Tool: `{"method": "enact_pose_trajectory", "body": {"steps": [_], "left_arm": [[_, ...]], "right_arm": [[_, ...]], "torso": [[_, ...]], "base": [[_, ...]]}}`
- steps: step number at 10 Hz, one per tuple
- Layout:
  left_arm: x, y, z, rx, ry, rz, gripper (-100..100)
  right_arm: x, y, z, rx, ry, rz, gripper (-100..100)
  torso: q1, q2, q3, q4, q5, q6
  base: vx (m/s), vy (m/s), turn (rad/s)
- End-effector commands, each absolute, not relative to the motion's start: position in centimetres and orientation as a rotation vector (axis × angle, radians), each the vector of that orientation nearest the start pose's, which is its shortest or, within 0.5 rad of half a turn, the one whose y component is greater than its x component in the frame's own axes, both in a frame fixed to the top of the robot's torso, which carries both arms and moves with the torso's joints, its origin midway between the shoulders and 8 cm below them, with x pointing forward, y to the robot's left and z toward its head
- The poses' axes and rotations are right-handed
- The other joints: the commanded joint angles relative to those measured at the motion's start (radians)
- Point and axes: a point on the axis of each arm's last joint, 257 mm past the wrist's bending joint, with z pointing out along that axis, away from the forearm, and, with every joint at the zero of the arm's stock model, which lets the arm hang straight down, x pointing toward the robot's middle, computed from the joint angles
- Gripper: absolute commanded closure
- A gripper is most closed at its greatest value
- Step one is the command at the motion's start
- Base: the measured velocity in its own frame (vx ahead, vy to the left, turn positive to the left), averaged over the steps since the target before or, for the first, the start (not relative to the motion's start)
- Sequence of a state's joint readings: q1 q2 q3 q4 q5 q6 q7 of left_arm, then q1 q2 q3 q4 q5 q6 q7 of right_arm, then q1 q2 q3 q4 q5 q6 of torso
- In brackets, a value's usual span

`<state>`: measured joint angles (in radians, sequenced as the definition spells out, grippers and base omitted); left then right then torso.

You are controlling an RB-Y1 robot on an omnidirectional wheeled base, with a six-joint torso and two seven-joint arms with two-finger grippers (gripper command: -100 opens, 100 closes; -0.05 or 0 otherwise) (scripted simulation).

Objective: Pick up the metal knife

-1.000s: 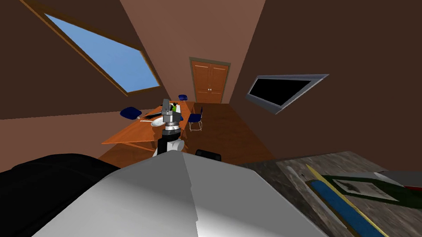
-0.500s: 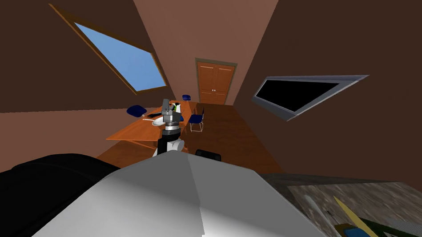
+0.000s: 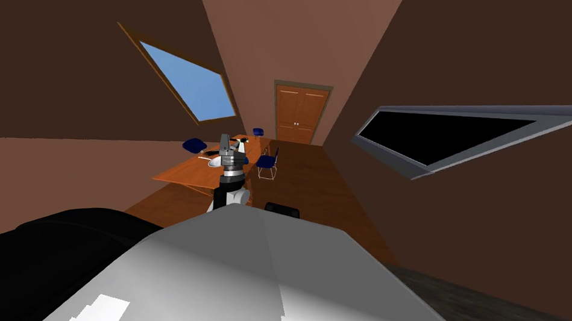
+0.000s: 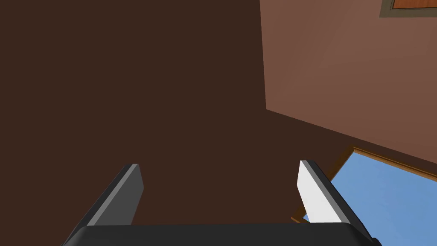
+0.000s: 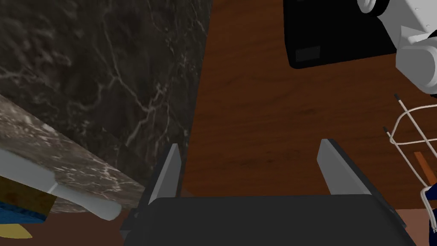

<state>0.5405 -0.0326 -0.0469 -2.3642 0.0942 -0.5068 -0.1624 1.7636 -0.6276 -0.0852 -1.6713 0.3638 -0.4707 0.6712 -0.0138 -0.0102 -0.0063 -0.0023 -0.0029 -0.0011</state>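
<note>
The left pincer [image 4: 219,164] is held apart and empty, raised ahead of the chest. The right pincer [image 5: 249,143] is likewise apart and empty, pointed down at the floor [image 5: 264,98] just beside a marble tabletop [image 5: 106,64]. Nothing is grasped.

The knife is not identified with certainty. Small items lie beside a white plate [image 3: 215,163] on the orange tabletop [image 3: 184,174] well ahead, too small to be told apart. A pale grey bar [image 5: 55,188] lies on the marble tabletop, its kind undetermined.

The task is judged to be at its start: approach, reach and grasp are all left.

Against the earlier frames, the whole head view is found shifted, which is put down to a leftward turn of the robot. The marble tabletop, earlier broad at the right, is reduced to a sliver in the lower right corner. The raised arm's pose is unchanged.
</note>
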Motion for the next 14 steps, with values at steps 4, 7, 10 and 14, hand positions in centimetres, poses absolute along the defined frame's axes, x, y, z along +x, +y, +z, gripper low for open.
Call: {"method": "enact_pose_trajectory", "body": {"steps": [4,7,10,14], "left_arm": [[32.3,28.1,5.0,-0.646,0.530,-1.251,0],[32.3,28.1,5.0,-0.646,0.530,-1.251,0],[32.3,28.1,5.0,-0.647,0.530,-1.251,0],[32.3,28.1,5.0,-0.647,0.530,-1.251,0]], "right_arm": [[-27.8,-45.4,-32.4,0.147,2.936,-0.225,-100],[-28.6,-46.1,-32.1,0.123,2.956,-0.245,-100],[-28.7,-46.4,-33.5,0.131,2.956,-0.250,-100],[-28.7,-46.4,-34.2,0.137,2.955,-0.250,100]], "torso": [[0.002,0.003,0.002,0.001,0.000,0.000],[0.004,0.004,0.003,0.002,0.001,-0.001],[0.014,0.009,0.006,0.003,0.003,0.000],[0.016,0.010,0.006,0.003,0.004,0.000]], "base": [[0.105,-0.221,0.199],[0.051,-0.148,0.107],[-0.003,-0.005,0.027],[-0.006,0.004,0.013]]}}
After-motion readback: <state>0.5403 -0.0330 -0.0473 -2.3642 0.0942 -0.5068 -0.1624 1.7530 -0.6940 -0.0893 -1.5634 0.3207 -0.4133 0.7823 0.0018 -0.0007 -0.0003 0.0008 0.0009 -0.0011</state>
